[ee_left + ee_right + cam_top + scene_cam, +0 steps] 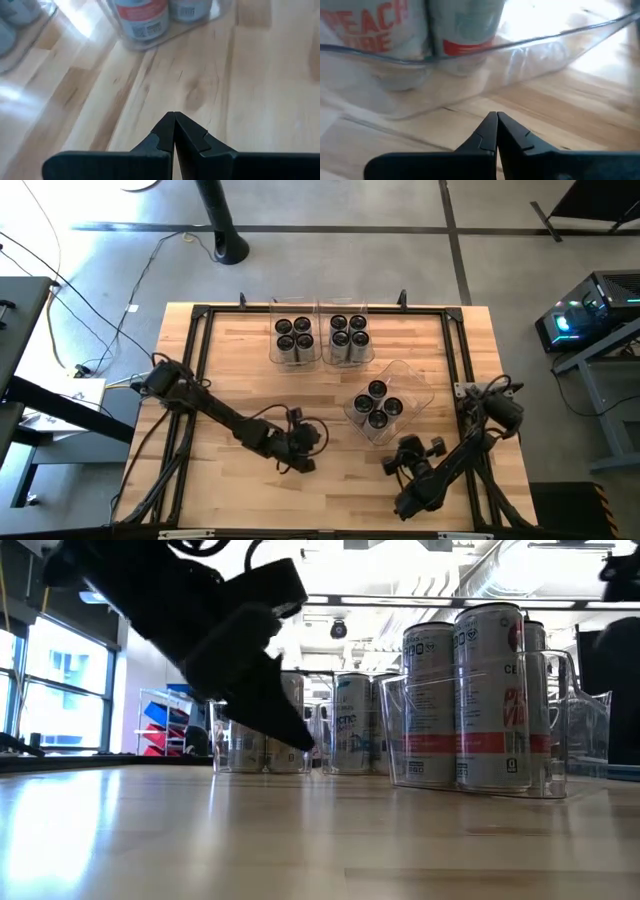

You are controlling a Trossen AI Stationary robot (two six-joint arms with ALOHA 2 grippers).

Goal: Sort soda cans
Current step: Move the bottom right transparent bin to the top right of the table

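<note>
A: Where are your soda cans (343,336)?
B: All stand inside three clear bins (392,408) on the bench (230,380).
A: Your tools?
B: Left tool (174,120) and right tool (497,120) are clenched, empty.

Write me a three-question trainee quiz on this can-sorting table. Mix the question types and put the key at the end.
1. True or false: every soda can on the table stands inside a clear bin.
2. How many clear bins hold cans? A) two B) three C) four
3. Fill in: both grippers are ____ and hold nothing.

Key
1. True. The soda cans stand in groups of four, each group inside a bin, none loose on the table.
2. B. Two bins stand side by side at the far edge, and a third bin sits angled nearer the right gripper.
3. Shut. The left gripper and the right one are closed over bare wood.
</note>
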